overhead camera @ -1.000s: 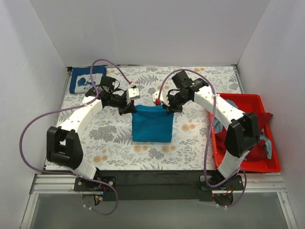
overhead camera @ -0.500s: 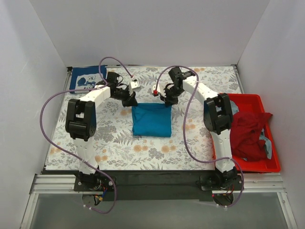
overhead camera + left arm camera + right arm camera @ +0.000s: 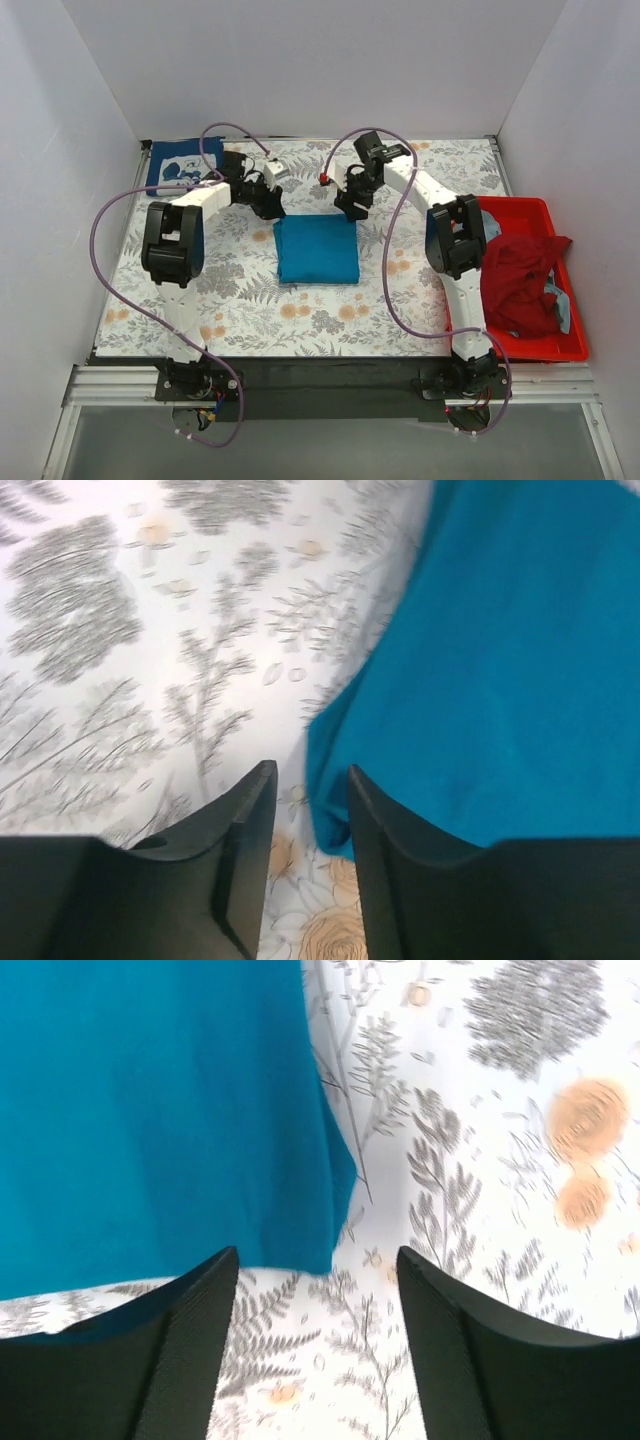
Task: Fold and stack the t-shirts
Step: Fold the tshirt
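Mid-table on the floral cloth (image 3: pixel 400 285), the teal-blue t-shirt (image 3: pixel 317 250) lay flat, folded to a near-square, plain with no print. Its 2 far corners sat just ahead of the left gripper (image 3: pixel 308 780) and the right gripper (image 3: pixel 315 1260). Left jaws were parted slightly and right jaws wider, both empty. The navy t-shirt (image 3: pixel 178 165) with a white graphic sat folded at the table's far-left corner. The dark red t-shirt (image 3: pixel 520 275) was heaped in the red bin (image 3: pixel 520 205). Versus 0.5 s earlier, both grippers had been pinched on those corners. They had since let go and backed off.
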